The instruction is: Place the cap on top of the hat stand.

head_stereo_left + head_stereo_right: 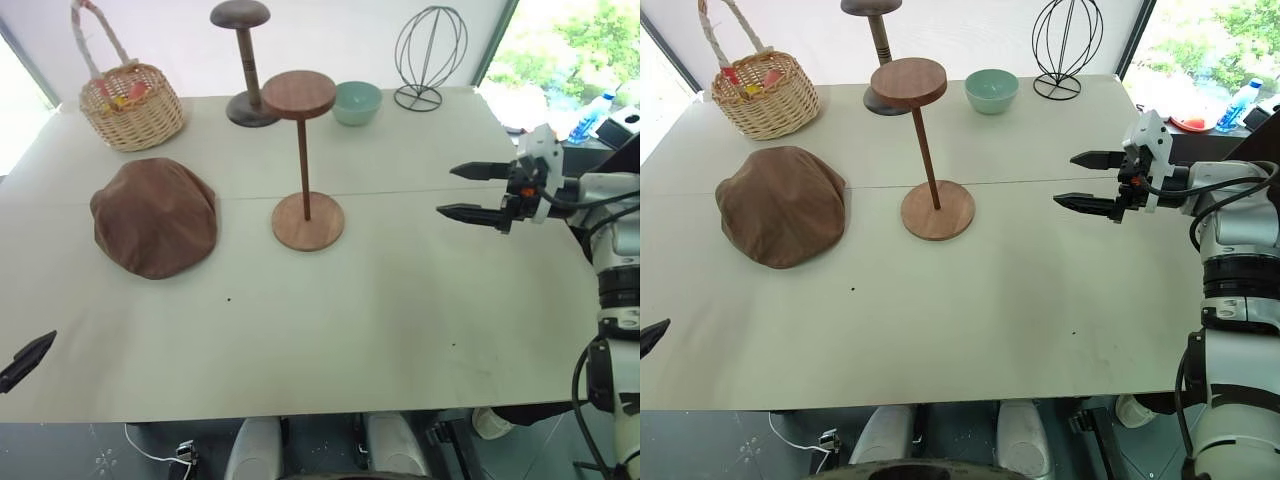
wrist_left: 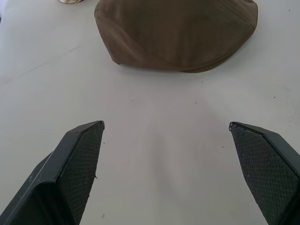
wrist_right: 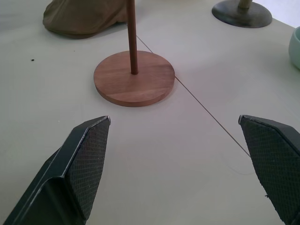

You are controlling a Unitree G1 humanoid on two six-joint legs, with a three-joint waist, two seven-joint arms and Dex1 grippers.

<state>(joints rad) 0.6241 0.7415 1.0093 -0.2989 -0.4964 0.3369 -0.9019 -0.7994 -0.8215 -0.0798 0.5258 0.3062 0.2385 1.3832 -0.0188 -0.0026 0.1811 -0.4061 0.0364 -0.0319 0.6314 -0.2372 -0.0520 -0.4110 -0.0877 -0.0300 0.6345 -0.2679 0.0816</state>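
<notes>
Item: cap (image 1: 154, 216), brown, lying flat on the table (image 1: 400, 300), left of the hat stand (image 1: 305, 160) and apart from it. Stand upright, top disc bare. I have the left tool (image 2: 166, 173) spread wide, empty, aimed at the cap from short of it. My right tool (image 1: 478, 192) is likewise released, holding nothing, hovering right of the stand's base. Progress: nothing done yet; grasp, lift and placement all remain.

text: none legible | labels: none | signs: none
</notes>
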